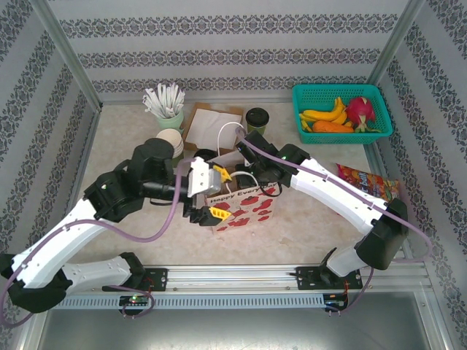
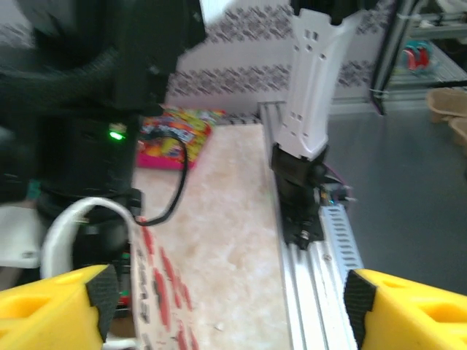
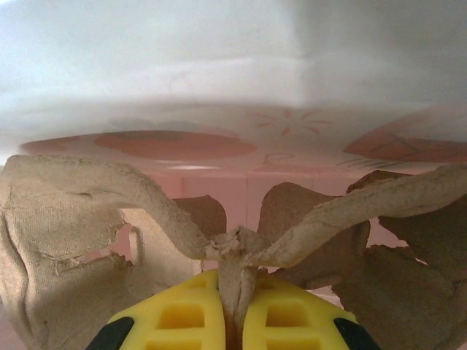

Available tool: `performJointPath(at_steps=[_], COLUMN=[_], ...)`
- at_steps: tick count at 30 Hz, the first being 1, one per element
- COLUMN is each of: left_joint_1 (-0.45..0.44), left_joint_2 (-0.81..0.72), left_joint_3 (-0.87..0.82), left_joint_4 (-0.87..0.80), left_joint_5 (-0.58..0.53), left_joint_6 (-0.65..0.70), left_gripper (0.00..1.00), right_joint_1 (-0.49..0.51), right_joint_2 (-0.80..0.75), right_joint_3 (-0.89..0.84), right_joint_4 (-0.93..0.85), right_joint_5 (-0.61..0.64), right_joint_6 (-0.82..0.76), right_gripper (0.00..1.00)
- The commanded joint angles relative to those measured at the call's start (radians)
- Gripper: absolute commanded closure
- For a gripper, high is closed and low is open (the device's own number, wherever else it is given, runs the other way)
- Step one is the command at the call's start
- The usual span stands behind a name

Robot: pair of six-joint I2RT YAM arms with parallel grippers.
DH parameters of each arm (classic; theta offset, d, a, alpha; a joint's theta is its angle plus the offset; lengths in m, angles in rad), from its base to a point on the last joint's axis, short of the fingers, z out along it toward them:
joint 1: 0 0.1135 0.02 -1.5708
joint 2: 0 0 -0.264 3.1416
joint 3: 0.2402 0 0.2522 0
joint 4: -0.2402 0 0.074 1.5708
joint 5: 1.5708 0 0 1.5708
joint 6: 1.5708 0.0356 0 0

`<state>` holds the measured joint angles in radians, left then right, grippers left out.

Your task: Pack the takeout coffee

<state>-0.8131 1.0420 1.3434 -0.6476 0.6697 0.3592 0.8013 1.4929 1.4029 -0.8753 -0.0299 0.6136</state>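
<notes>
The white paper bag [image 1: 244,210], printed with red fruit, stands upright at the near middle of the table [image 1: 306,219]. The right gripper [image 3: 232,295] reaches down inside it, its yellow fingers [image 3: 182,313] pinched tight on the centre rib of a brown pulp cup carrier [image 3: 66,240] that sits in the bag. The left gripper [image 1: 219,192] hangs at the bag's left side with its jaws spread wide and nothing between them; in the left wrist view its fingertips [image 2: 102,292] stand far apart above the bag's edge and the table. One takeout coffee [image 1: 257,118], olive-green with a black lid, stands upright on the table beyond the bag, between a brown sheet [image 1: 211,120] and the teal fruit basket [image 1: 343,95].
</notes>
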Motion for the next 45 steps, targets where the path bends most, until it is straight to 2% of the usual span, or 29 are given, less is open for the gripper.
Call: performJointPath(at_steps=[1,3,5,8,10,12,16,21,24,27,30,31,35,42,45], left_joint_1=[0.047,0.084,0.137,0.221,0.248,0.25,0.25,0.25,0.25,0.249,0.25,0.25,0.25,0.25,0.249], left_joint_2=[-0.005,0.006,0.015,0.052,0.1,0.155,0.253,0.365,0.42,0.471,0.499,0.5,0.485,0.425,0.386], left_joint_3=[-0.015,-0.018,-0.032,-0.021,0.027,0.078,0.144,0.224,0.261,0.3,0.332,0.333,0.306,0.22,0.17], left_joint_4=[0.122,0.135,0.186,0.246,0.21,0.155,0.105,0.06,0.047,0.035,0.032,0.041,0.103,0.197,0.252], left_joint_5=[-0.099,-0.102,-0.128,-0.253,-0.347,-0.402,-0.398,-0.44,-0.451,-0.509,-0.528,-0.527,-0.535,-0.452,-0.383], left_joint_6=[-0.048,-0.082,-0.155,-0.316,-0.383,-0.393,-0.393,-0.401,-0.401,-0.42,-0.441,-0.449,-0.488,-0.49,-0.469], left_gripper=[0.12,0.0,0.0,0.0,0.0,0.03,0.13,0.41,0.63,0.75,0.97,1.0,1.0,1.0,1.0], right_joint_1=[0.011,0.012,0.012,0.012,0.012,0.012,0.012,0.012,0.012,0.012,0.01,0.011,0.01,0.003,-0.006], right_joint_2=[0.0,-0.001,-0.004,-0.009,-0.012,-0.014,-0.016,-0.02,-0.02,-0.025,-0.032,-0.031,-0.017,0.055,0.084], right_joint_3=[-0.015,-0.019,-0.023,-0.027,-0.03,-0.031,-0.03,-0.033,-0.031,-0.042,-0.06,-0.063,-0.074,-0.024,0.013], right_joint_4=[0.017,0.02,0.021,0.022,0.025,0.026,0.025,0.031,0.02,-0.003,-0.017,-0.022,-0.032,-0.086,-0.132], right_joint_5=[0.02,0.017,0.017,0.016,0.012,0.006,0.0,-0.004,-0.014,-0.019,-0.038,-0.041,-0.069,-0.118,-0.142], right_joint_6=[-0.036,-0.041,-0.047,-0.053,-0.054,-0.054,-0.05,-0.056,-0.064,-0.074,-0.085,-0.085,-0.093,-0.081,-0.068], right_gripper=[1.0,1.0,1.0,1.0,1.0,1.0,1.0,1.0,1.0,1.0,1.0,1.0,1.0,1.0,1.0])
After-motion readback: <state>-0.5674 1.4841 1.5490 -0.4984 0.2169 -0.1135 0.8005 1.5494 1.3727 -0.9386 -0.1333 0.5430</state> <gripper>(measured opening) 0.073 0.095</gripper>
